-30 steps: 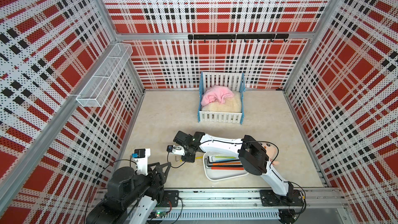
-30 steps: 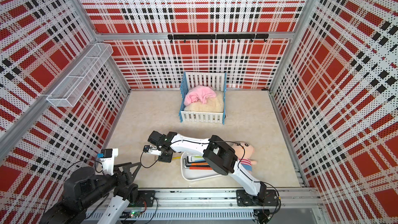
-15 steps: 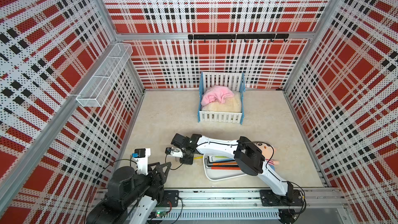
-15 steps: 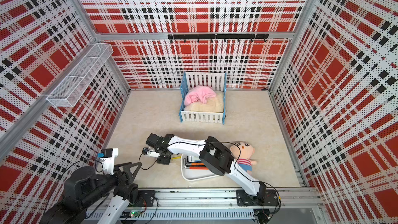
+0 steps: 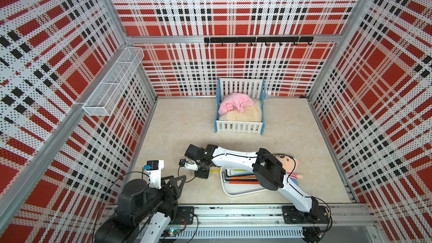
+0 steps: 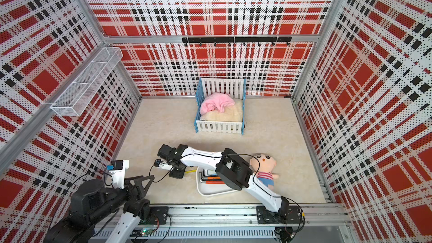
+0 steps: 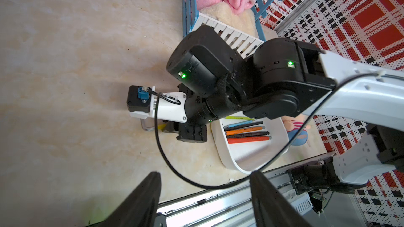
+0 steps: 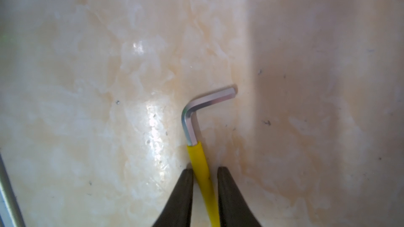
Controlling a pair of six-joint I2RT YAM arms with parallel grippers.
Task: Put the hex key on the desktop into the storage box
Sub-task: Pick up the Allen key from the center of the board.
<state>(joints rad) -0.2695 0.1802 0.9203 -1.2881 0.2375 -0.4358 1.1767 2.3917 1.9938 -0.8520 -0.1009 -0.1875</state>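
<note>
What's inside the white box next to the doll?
Inside the storage box lie several hex keys side by side, with orange, red, black and blue sleeves. The right arm covers one end of the box, so anything lying there is hidden.

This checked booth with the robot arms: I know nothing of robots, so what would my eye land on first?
The red checked walls all round strike first. At the back of the beige desktop stands a small blue-and-white crib holding a pink blanket. Near the front, the robot's right arm reaches across a white tray of tools beside a doll, its pincer astride a yellow-sleeved hex key lying on the desktop.
</note>
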